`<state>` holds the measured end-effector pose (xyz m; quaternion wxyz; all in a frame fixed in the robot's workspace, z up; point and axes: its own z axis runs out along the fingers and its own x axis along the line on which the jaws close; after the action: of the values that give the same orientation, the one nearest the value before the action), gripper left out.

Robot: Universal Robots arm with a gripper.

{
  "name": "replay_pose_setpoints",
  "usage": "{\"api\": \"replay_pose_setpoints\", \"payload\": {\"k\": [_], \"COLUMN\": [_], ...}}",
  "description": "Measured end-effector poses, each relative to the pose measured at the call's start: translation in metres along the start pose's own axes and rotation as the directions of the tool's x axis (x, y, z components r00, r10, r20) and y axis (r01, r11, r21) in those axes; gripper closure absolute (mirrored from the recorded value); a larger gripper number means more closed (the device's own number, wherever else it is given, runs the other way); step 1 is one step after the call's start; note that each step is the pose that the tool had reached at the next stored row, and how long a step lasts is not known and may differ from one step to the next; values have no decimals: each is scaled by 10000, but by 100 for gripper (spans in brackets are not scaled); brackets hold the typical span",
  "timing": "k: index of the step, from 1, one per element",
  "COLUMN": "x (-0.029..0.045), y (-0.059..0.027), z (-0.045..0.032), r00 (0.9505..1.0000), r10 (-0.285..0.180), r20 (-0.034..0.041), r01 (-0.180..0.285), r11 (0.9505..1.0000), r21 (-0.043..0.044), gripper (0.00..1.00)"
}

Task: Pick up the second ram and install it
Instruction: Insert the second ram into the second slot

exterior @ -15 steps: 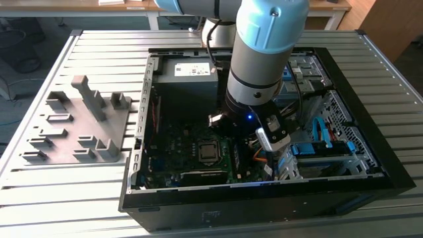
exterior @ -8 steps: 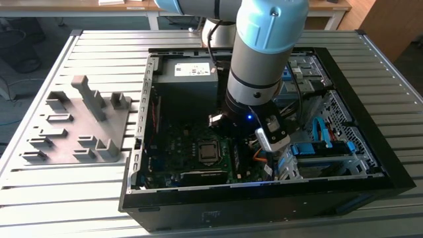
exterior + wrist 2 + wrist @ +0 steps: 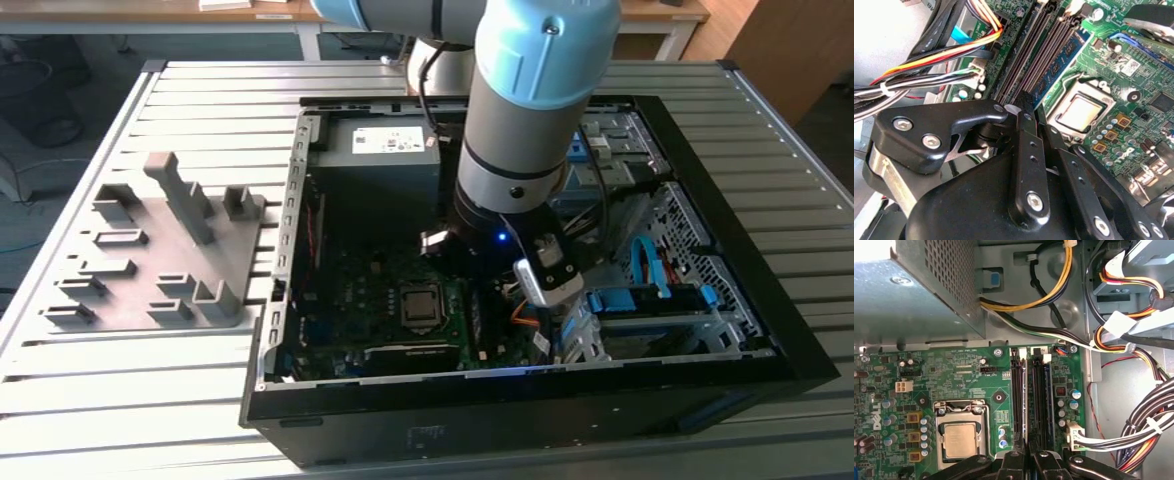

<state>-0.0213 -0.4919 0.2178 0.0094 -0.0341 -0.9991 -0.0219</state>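
My arm [image 3: 514,190] reaches down into the open computer case [image 3: 747,330] over the motherboard. The second ram [image 3: 1061,57], a thin dark stick with a blue label, stands on edge along the slot nearest the silver processor [image 3: 1079,111]. Its near end runs in between my fingertips. In both wrist views my gripper [image 3: 1035,112] [image 3: 1029,460] has its black fingers [image 3: 1024,125] pressed close together on that stick, about midway along the slots. From above, the ram [image 3: 1025,400] shows as a thin pale edge beside the long black slot strips [image 3: 1046,400].
The grey power supply box [image 3: 914,290] sits just beyond the slots. Bundles of coloured cables [image 3: 1149,425] [image 3: 929,70] hang close beside the slots. A grey holder fixture [image 3: 167,250] stands on the slatted table at the exterior view's left. Drive bays with blue cables [image 3: 654,290] lie at its right.
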Motion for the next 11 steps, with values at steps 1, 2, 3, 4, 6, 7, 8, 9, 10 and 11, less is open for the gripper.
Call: {"api": "replay_pose_setpoints", "payload": {"k": [1,2,3,4,6,7,8,9,10,11], "x": [1,1,1,1,1,1,1,1,1,1], "y": [0,0,0,0,0,-1,-1,-1,-1,0], "z": [1,1,3,5,10,12,15,18,19,20], "r00": [10000,10000,10000,10000,10000,10000,10000,10000,10000,10000], "r10": [0,-1,-1,-1,0,0,0,0,1,1], "r20": [0,0,0,0,2,2,3,4,4,5], "r01": [0,1,1,1,0,0,0,0,-1,-1], "r11": [10000,10000,10000,10000,10000,10000,10000,10000,10000,10000], "r21": [0,0,0,3,21,35,46,59,74,87], "gripper": [86,86,86,86,86,86,86,86,86,86]}}
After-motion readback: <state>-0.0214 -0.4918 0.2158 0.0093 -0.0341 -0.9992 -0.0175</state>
